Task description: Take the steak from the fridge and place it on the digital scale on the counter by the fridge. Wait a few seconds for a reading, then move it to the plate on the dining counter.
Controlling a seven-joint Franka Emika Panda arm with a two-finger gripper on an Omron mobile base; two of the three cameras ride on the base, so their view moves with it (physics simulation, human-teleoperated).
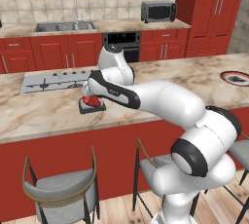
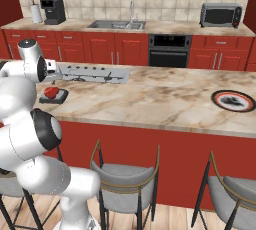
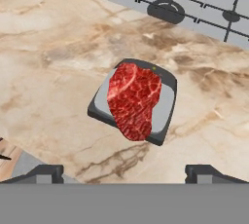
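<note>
The steak (image 3: 133, 100), a red marbled slab, lies flat on the digital scale (image 3: 165, 108), a small dark square with a pale top. Its lower tip hangs slightly over the scale's near edge. The scale (image 1: 92, 107) stands on the beige marble counter (image 1: 48, 111), just in front of the cooktop. My gripper (image 3: 125, 173) hovers above the steak, open and holding nothing, its fingertips (image 3: 48, 173) set wide apart. The steak (image 2: 51, 92) also shows from the right, below my hand. The plate (image 2: 233, 100) sits far to the right on the same top. The fridge is out of view.
A grey cooktop panel (image 3: 185, 4) lies just behind the scale. Grey-seated stools (image 2: 122, 176) line the counter's red front. Along the back wall run a sink (image 2: 116, 24), an oven (image 2: 169, 50), a microwave (image 2: 220, 15) and a coffee machine (image 2: 53, 10).
</note>
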